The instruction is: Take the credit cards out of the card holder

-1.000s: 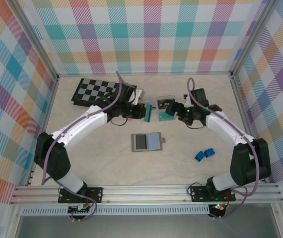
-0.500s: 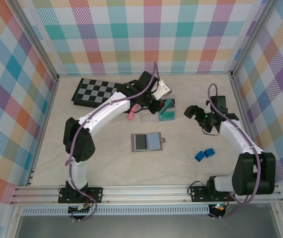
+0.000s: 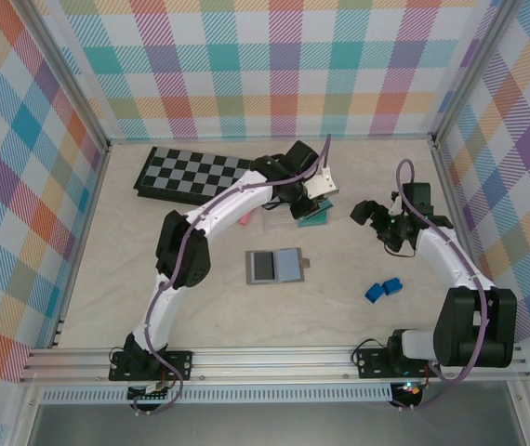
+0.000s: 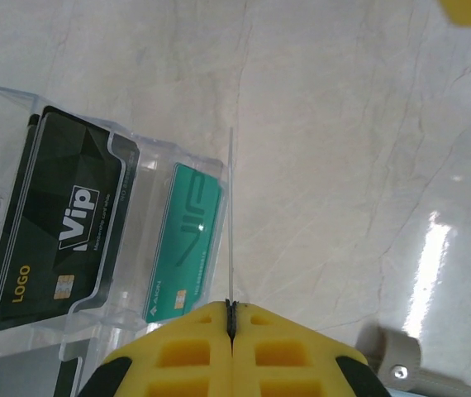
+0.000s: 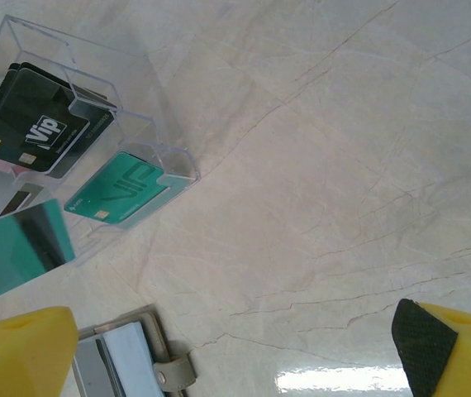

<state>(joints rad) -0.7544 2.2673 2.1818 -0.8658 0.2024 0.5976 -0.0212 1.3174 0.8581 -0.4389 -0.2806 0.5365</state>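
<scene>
1. Top view: the left gripper (image 3: pixel 308 206) hangs directly over the clear tiered plastic card holder (image 3: pixel 274 223) at the far middle of the table. The right gripper (image 3: pixel 367 212) stands apart on the holder's right, so the left arm is the nearer. A flat grey-blue bifold wallet (image 3: pixel 274 267) lies open, closer to the bases.
2. Left wrist view: the left fingers are pressed together on a thin card (image 4: pixel 231 223), seen edge-on. A black "Vip" credit card (image 4: pixel 58 236) and a teal-green credit card (image 4: pixel 186 248) stand in the slots just left of the fingertips. Their long axes run roughly along the fingers' line.
3. Right wrist view: the right fingers are spread wide with nothing between them, and the holder lies up-left of them. The pinched thin card shows teal with a dark stripe and hangs clear of the slots.
</scene>
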